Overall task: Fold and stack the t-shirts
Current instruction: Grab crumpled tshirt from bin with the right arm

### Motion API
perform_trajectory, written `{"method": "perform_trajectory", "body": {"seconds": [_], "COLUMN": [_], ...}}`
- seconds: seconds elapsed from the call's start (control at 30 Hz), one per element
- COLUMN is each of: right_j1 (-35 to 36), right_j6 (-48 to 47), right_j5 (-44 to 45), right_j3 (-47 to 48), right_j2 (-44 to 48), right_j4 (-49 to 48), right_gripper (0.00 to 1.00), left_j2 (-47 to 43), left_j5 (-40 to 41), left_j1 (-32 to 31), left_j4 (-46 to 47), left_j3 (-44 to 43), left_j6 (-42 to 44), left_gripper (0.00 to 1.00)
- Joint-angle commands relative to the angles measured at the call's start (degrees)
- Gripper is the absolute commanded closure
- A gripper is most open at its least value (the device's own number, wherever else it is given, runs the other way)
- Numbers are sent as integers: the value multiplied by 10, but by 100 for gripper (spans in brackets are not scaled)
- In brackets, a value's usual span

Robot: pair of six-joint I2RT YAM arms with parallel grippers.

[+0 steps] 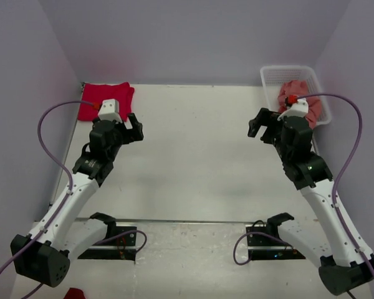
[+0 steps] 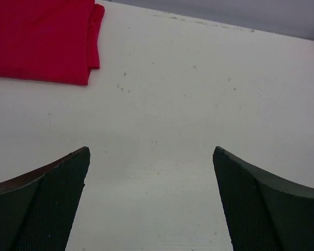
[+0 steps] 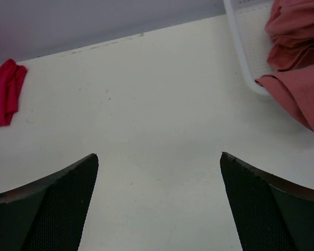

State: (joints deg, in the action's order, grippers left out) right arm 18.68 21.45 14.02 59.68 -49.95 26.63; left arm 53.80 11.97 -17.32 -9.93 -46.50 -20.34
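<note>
The bright red t-shirt [image 1: 103,98] lies folded into a flat, soft rectangle at the far-left corner of the matte white counter [image 1: 193,162], with the left hand [image 1: 135,129] just beside it, empty and spread wide. The right hand [image 1: 259,128], equally splayed and empty, hangs near the white plastic mesh basket [image 1: 271,76], where the salmon-pink t-shirt [image 1: 294,88] sits crumpled, one fold draping over the rim.
</note>
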Motion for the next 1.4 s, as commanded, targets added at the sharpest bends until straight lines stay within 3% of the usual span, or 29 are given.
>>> {"method": "perform_trajectory", "body": {"seconds": [0.0, 0.07, 0.2, 0.43, 0.63, 0.9, 1.37], "right_j1": [-7, -32, -140, -174, -217, -287, -317], "right_j6": [-9, -19, -47, -17, -38, -82, -100], "right_j5": [84, 143, 108, 115, 137, 167, 177], "right_j3": [34, 68, 190, 322, 387, 456, 524], "right_j2": [-32, -109, -259, -491, -581, -629, -748], "right_j4": [3, 3, -10, -34, -56, -56, -36], "right_gripper": [1, 1, 1, 3, 1, 1, 1], "left_j2": [23, 45, 65, 47, 52, 73, 72], "left_j5": [-19, -49, -74, -74, -55, -63, -62], "left_j1": [0, -1, -6, -10, -10, -46, -64], "left_j4": [-3, 2, 8, 35, 24, 23, -32], "left_j3": [-19, -23, -25, -4, -12, -18, -45], "left_j6": [7, 2, -5, 18, 16, 15, 24], "left_gripper": [0, 0, 0, 0, 0, 0, 0]}}
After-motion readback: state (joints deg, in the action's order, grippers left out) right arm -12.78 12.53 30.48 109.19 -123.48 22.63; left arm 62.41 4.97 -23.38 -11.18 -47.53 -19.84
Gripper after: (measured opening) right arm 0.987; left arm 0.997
